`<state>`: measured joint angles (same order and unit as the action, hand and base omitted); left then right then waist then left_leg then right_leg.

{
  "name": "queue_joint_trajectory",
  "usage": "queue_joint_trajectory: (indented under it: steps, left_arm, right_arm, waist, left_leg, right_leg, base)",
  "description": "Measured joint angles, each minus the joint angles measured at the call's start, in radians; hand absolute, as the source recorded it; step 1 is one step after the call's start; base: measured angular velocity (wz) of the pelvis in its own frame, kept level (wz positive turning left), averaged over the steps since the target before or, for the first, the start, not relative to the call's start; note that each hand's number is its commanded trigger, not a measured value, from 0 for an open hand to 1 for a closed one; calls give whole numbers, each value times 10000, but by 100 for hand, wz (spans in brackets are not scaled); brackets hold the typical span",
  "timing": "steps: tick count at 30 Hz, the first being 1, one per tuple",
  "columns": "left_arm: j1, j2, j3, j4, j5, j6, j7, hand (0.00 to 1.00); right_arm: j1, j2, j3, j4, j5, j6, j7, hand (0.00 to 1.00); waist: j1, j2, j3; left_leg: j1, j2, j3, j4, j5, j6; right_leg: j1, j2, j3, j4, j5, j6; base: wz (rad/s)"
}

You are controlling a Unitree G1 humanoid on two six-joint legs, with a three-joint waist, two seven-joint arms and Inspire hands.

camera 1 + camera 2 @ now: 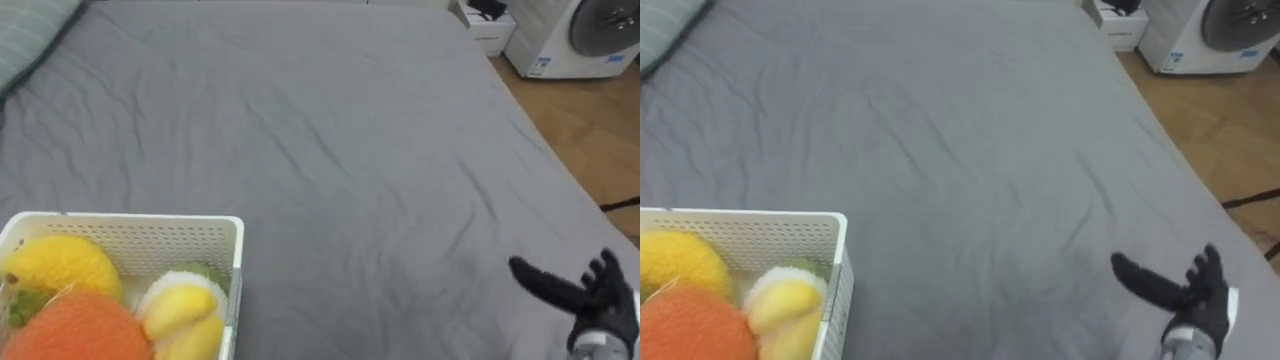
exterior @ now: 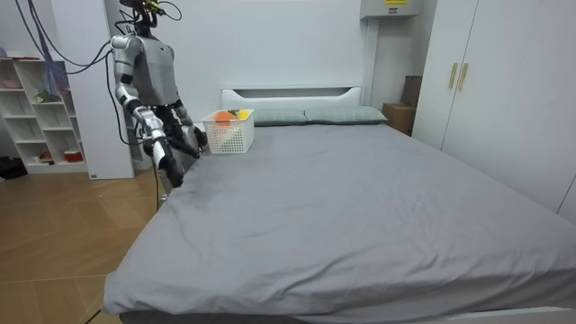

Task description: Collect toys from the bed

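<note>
Most of the grey bed (image 1: 330,150) is bare sheet w/ no loose toys on it that I can spot, so the biggest risk imo is a reach at nothing, dragging the sheet into folds. White basket (image 1: 130,220) sits on the bed at the robot's left, toward the pillow (image 1: 30,40) end. It's heaped w/ plush: yellow toy (image 1: 60,265), orange toy (image 1: 75,330), and a smaller yellow-and-white toy (image 1: 180,310) up by the rim. Soft mattress + full load, so if it's lifted by one side or bumped it prob. tips & the top ones roll out. Left hand (image 2: 199,137) hangs close to the basket, so a careless swing could do it. Right hand (image 1: 600,300) hovers low near the bed's edge, fingers spread, holding nothing. It could snag cloth if it drops.
</note>
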<state>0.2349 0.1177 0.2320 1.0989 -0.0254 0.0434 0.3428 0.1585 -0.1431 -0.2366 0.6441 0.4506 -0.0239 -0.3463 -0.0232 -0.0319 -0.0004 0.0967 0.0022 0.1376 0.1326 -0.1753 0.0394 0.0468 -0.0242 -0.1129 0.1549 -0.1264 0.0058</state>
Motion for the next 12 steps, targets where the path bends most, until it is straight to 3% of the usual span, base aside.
queue_joint_trajectory:
  steps: [5, 12]
  left_arm:
    - [39, -151, 110, 110, -111, -104, -26, 0]
    - [17, -281, 172, 195, -192, -125, -245, 0]
  right_arm:
    - [317, 37, 39, 3830, -69, -69, 406, 0]
    - [677, 246, 593, 5660, -122, 67, 1189, 0]
  waist:
    - [17, 133, 23]
    - [16, 247, 27]
  left_leg:
    - [149, 6, 35, -51, -19, -20]
    - [171, 8, 17, -36, -47, -52]
  right_leg:
    - [56, -13, 66, 26, -90, 3]
    - [62, -23, 34, 148, -177, -14]
  base:
    - [-2]
    - [0]
